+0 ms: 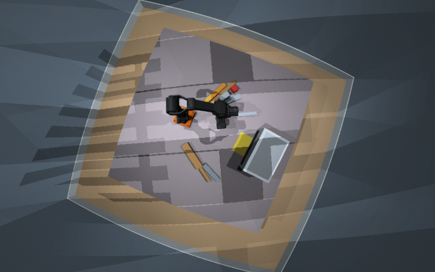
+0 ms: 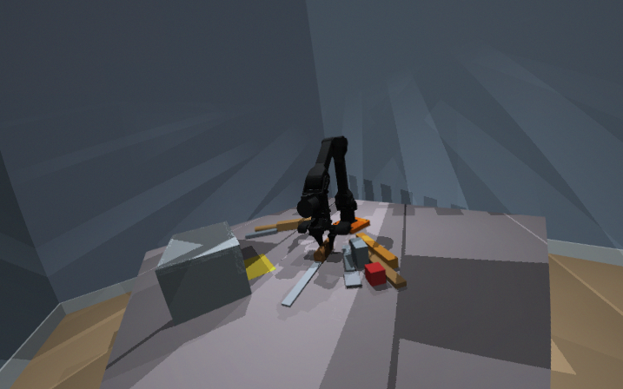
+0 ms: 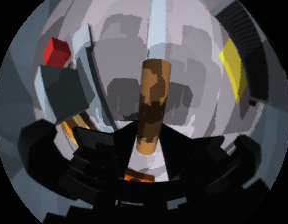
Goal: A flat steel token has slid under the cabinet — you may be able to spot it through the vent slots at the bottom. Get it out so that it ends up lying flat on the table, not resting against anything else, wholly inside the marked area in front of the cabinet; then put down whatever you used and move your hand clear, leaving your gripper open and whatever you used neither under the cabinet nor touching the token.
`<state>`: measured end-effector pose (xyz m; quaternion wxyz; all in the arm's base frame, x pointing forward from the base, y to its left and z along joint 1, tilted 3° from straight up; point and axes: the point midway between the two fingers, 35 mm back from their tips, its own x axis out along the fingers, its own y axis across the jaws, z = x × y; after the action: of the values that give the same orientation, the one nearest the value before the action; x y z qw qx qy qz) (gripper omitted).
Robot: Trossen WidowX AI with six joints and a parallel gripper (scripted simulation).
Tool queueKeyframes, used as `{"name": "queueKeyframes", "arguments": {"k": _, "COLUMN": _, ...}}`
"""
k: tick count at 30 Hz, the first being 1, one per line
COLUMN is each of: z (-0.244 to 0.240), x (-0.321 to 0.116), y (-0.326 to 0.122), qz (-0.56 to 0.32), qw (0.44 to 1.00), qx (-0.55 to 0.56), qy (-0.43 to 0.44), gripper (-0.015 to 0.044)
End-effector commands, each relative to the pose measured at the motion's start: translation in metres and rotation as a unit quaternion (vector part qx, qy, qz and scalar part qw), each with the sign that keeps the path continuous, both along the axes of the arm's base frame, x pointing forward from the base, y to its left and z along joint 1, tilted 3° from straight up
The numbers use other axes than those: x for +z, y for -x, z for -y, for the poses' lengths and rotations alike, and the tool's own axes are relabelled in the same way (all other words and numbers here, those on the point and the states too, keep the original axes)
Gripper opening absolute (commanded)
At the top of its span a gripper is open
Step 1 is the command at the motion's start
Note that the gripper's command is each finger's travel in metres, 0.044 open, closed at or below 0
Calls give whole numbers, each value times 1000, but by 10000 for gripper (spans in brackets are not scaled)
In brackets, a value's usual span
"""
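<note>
Pincer (image 1: 227, 114) (image 2: 324, 247) (image 3: 148, 123): clamped on the wooden handle (image 2: 321, 253) (image 3: 156, 85) of a long flat tool, its steel blade (image 1: 247, 113) (image 2: 300, 285) (image 3: 157, 30) pointing outward. Red cube (image 1: 234, 88) (image 2: 375, 273) (image 3: 56, 52) off to one side; yellow marked area (image 1: 241, 143) (image 2: 259, 267) (image 3: 233, 70) to the other. Cabinet (image 1: 266, 155) (image 2: 207, 280) (image 3: 247, 45) beyond that. Token not visible; presumably beneath it.

Step, likely: bring tool to cabinet. Swing wide of the front edge, square blade to the opening, keep it low and level, then enter beside the token. Draw slowly; jabbing may push it deeper.
</note>
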<state>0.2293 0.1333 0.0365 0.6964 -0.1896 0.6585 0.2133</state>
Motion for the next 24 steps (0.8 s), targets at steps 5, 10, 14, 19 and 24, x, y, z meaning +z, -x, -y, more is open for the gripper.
{"name": "queueKeyframes", "arguments": {"k": 5, "z": -10, "x": 1, "y": 1, "qz": 2, "qw": 1000, "qx": 2, "qy": -1, "gripper": 0}}
{"name": "queueKeyframes", "arguments": {"k": 10, "z": -15, "x": 1, "y": 3, "qz": 2, "qw": 1000, "qx": 2, "qy": -1, "gripper": 0}}
{"name": "queueKeyframes", "arguments": {"k": 14, "z": -19, "x": 2, "y": 4, "qz": 2, "qw": 1000, "qx": 2, "qy": -1, "gripper": 0}}
{"name": "queueKeyframes", "arguments": {"k": 19, "z": -23, "x": 2, "y": 5, "qz": 2, "qw": 1000, "qx": 2, "qy": -2, "gripper": 0}}
{"name": "queueKeyframes", "arguments": {"k": 24, "z": -27, "x": 2, "y": 6, "qz": 2, "qw": 1000, "qx": 2, "qy": -2, "gripper": 0}}
